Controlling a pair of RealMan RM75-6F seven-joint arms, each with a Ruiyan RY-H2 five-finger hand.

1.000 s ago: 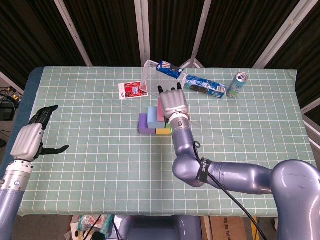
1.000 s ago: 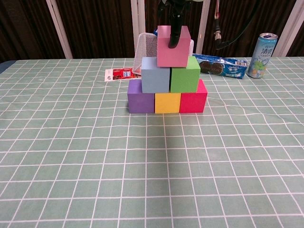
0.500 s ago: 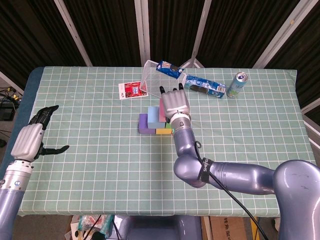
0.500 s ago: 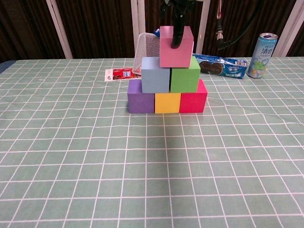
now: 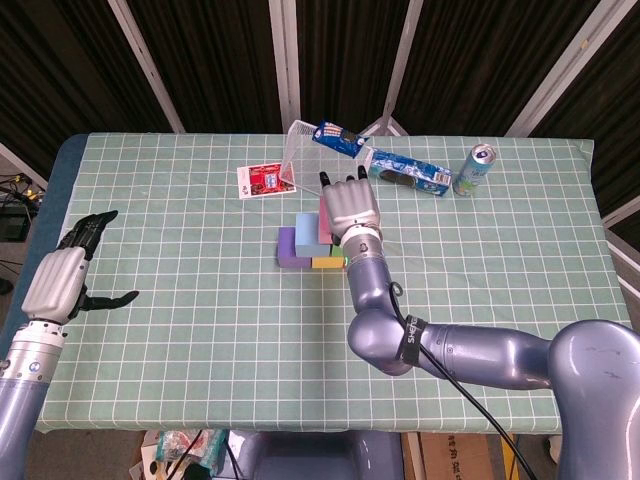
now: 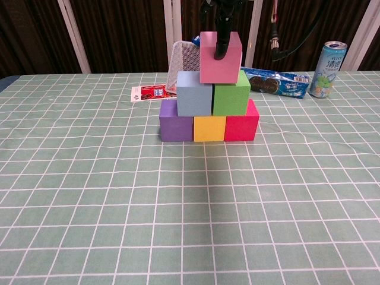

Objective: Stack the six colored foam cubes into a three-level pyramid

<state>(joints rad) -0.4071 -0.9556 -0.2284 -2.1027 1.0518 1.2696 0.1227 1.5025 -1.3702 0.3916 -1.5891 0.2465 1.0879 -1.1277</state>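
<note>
Right robot hand hiding pink cube, red cube

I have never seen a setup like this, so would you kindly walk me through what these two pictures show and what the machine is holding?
This is a robot with two metal arms, each ending in a human-like hand. One picture looks down from its head; the other looks forward from its chest, low over the table.

On the checked green cloth stand six foam cubes as a pyramid: purple cube, yellow cube and red cube below, blue cube and green cube above, pink cube on top. The right hand holds the pink cube from above; one finger crosses its front. The left hand hovers far aside, open and empty.

Behind lie a mesh basket, a small card, a cookie packet and a drink can.
</note>
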